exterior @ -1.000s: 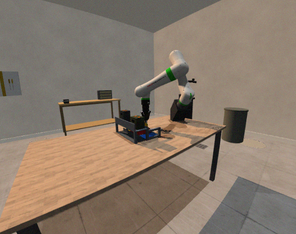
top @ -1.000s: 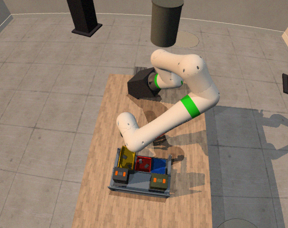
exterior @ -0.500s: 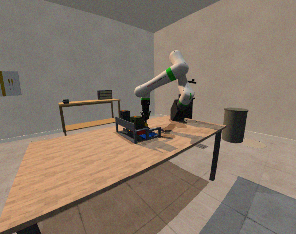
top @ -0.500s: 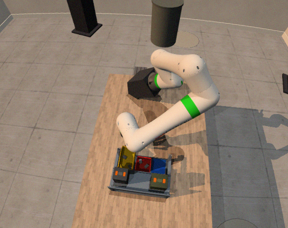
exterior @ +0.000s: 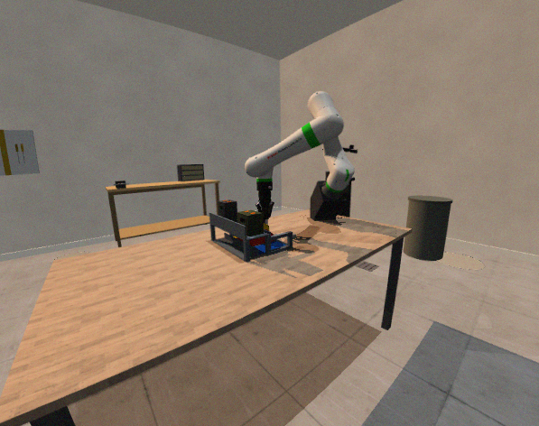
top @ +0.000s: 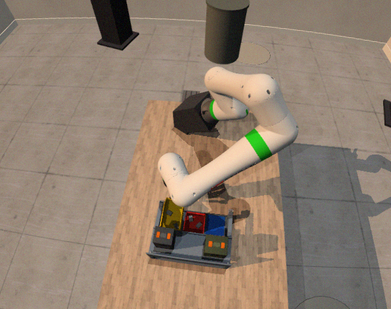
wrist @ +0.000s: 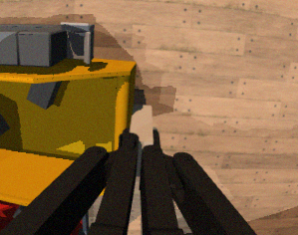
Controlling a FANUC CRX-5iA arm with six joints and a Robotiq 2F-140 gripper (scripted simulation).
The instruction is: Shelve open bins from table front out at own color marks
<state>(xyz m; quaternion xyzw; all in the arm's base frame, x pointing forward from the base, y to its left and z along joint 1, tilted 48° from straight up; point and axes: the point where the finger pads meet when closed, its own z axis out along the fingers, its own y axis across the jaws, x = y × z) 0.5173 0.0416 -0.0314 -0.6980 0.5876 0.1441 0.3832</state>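
Observation:
The yellow bin (top: 172, 215) sits at the left end of the grey shelf (top: 190, 237), its front end jutting past the shelf's edge toward the arm. It holds small grey parts. The red bin (top: 194, 222) sits in the middle place with parts in it. To its right lies a blue-marked place (top: 216, 226) with no bin. In the wrist view my gripper (wrist: 141, 118) is shut with nothing between the fingers, and its tips are right beside the yellow bin's (wrist: 59, 117) front wall. The arm hides the gripper in the top view; it also shows in the exterior view (exterior: 264, 215).
A dark grey box (top: 164, 236) and an olive box (top: 215, 245) stand on the shelf's upper board. The robot's base (top: 192, 114) is at the table's far end. A round bin (exterior: 427, 226) and a side table (exterior: 162, 201) stand on the floor.

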